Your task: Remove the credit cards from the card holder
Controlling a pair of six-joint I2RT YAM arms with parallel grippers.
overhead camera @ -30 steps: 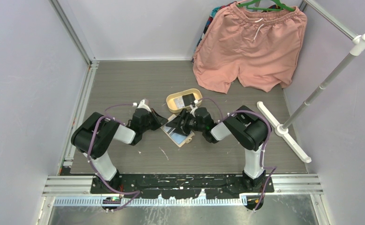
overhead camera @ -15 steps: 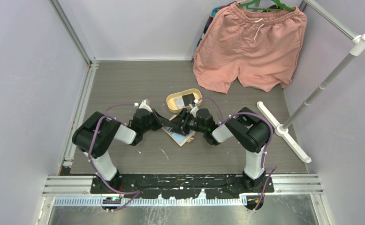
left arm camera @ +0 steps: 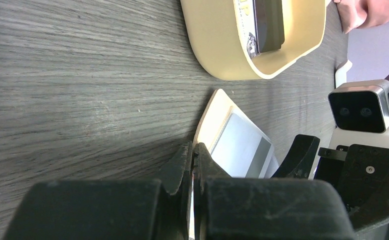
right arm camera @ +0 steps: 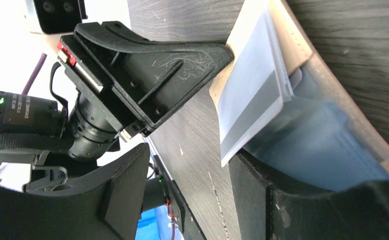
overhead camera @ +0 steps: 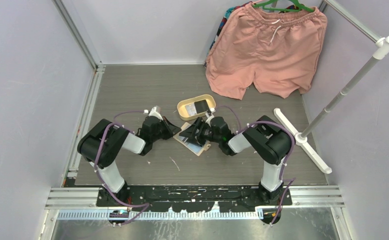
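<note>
We see the beige-tan, leather-like folding card holder (left arm camera: 212, 112) lying open on the grey counter (left arm camera: 82, 75), just beside the oval cream-yellow tray (left arm camera: 222, 57). The left gripper (left arm camera: 193, 150) has its jaws closed at the holder's edge. The right gripper (right arm camera: 182, 170) has its jaws wide at a pale blue-grey card (right arm camera: 252, 95) sticking out.

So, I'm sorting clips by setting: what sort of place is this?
Probably a robot test cell: two arms bolted to a grey table, plain panels on metal framing around it, and props like pink shorts on a hanger.
</note>
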